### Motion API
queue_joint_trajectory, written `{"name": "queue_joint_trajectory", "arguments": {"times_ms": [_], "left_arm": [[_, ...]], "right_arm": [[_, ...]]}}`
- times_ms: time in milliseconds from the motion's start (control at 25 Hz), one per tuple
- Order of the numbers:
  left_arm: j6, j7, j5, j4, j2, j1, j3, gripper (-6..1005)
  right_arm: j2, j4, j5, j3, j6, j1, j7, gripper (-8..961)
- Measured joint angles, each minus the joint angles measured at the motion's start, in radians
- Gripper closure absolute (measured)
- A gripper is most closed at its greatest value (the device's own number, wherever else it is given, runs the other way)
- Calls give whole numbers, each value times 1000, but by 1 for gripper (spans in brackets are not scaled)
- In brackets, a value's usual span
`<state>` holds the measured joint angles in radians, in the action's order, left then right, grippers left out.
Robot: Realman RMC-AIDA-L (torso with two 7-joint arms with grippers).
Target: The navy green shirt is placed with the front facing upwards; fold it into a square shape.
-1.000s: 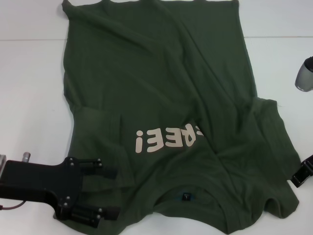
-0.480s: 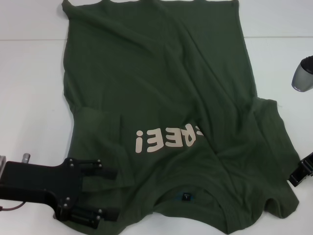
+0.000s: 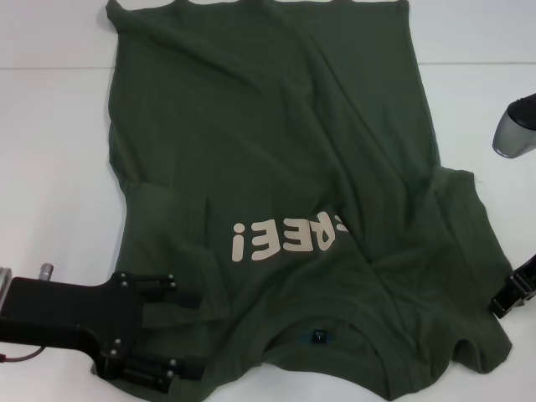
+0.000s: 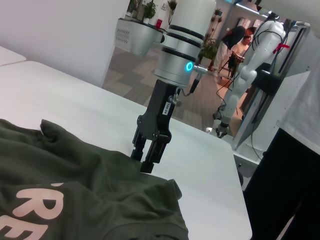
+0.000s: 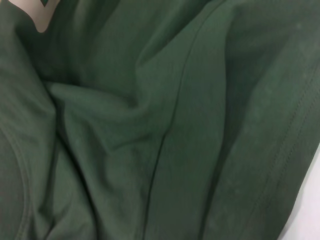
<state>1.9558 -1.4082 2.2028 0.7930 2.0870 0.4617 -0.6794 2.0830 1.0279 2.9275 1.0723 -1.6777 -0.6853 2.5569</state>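
Observation:
The navy green shirt (image 3: 276,151) lies front up on the white table (image 3: 50,167), wrinkled, with its collar and dark neck label (image 3: 318,337) nearest me. Its beige lettering (image 3: 285,236) is partly covered by a fold. My left gripper (image 3: 186,333) is open at the near left, its two black fingers above the shirt's left shoulder. My right gripper (image 3: 502,303) is at the near right, at the edge of the right sleeve. The left wrist view shows the right gripper (image 4: 144,162) pointing down with its tips on the sleeve cloth (image 4: 75,175). The right wrist view shows only shirt fabric (image 5: 150,125).
A grey link of my right arm (image 3: 515,126) hangs over the table at the right. The shirt's hem reaches past the table seam. In the left wrist view the table's edge (image 4: 235,165) drops off beyond the right gripper, with another robot on a stand (image 4: 250,65) beyond.
The right gripper has edged slightly left towards the sleeve, and its grey arm link shifted left too. The left gripper has not moved. The shirt has not moved.

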Motion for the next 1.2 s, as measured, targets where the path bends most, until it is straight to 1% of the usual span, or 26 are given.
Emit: {"name": "queue_joint_trajectory", "arguments": {"times_ms": [640, 960, 1160, 1200], "left_arm": [[1, 0, 0, -2, 1, 0, 0, 52], [8, -10, -3, 2, 1, 1, 2, 53], [9, -14, -6, 3, 1, 5, 3, 54], [9, -17, -6, 3, 1, 7, 2, 54]], "right_arm": [[1, 0, -1, 0, 14, 0, -12, 395], [2, -21, 0, -1, 37, 0, -9, 605], [2, -24, -5, -6, 49, 1, -22, 637], [2, -22, -6, -8, 50, 1, -24, 671]]}}
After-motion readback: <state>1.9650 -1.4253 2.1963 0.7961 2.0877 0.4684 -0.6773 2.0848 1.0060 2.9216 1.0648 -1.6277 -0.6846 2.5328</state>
